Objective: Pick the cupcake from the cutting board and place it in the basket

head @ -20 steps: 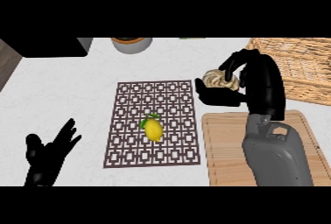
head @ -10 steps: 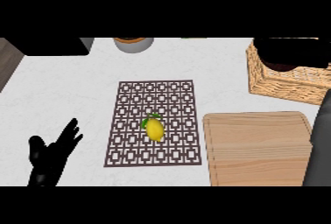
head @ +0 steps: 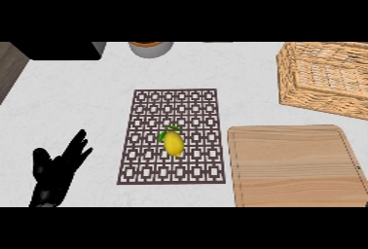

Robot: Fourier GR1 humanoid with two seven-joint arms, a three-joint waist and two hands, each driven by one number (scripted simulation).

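Cupcake nowhere in view; cutting board [head: 293,165] bare, basket [head: 327,80] at two o'clock.
Left hand [head: 56,170] rested open, empty (right unseen); presumably light, crushable, best taken by base.

The table [head: 86,97] is a pale, off-white surface with faint grey mottling, filling nearly the whole head view under soft, even light that casts only weak shadows. At the upper left corner its edge gives way to a strip of dark wood-grain flooring [head: 10,68] — brownish grey, running at a slant. Just beside that, along the top edge, sits a dark blocky shape [head: 61,50], black to charcoal; what it is cannot be told. Further right on the top edge a grey round vessel [head: 151,48] with an orange-brown inside shows — only its lower part is in view.
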